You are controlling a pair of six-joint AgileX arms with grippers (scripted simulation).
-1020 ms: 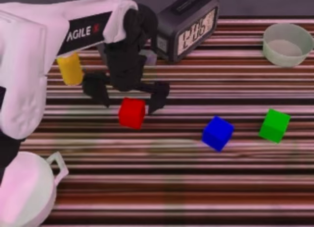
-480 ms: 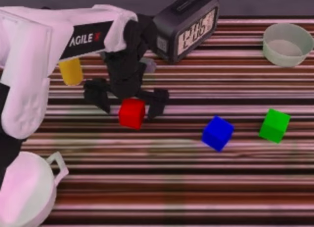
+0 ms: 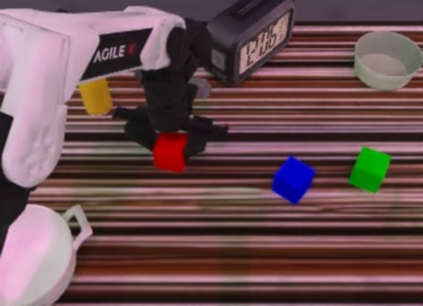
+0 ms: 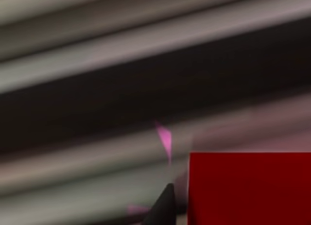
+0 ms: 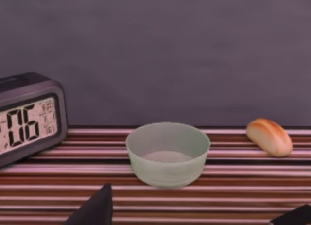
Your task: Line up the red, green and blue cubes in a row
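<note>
Only the right wrist view shows a bread roll point(image 5: 269, 136); left gripper point(image 3: 170, 137) clamps the red cube point(image 3: 171, 153).

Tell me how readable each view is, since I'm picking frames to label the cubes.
Top view: even light, all three cubes distinct, though the left tool partly covers the red cube. Left wrist view: so close that only one red face and smeared stripes show. Right wrist view: clear, but no cubes.

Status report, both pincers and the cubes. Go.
Left pincer shut on red cube, on the striped table. Right pincer out of top view, state unclear. Blue cube and green cube untouched at right. Nothing between them.
</note>
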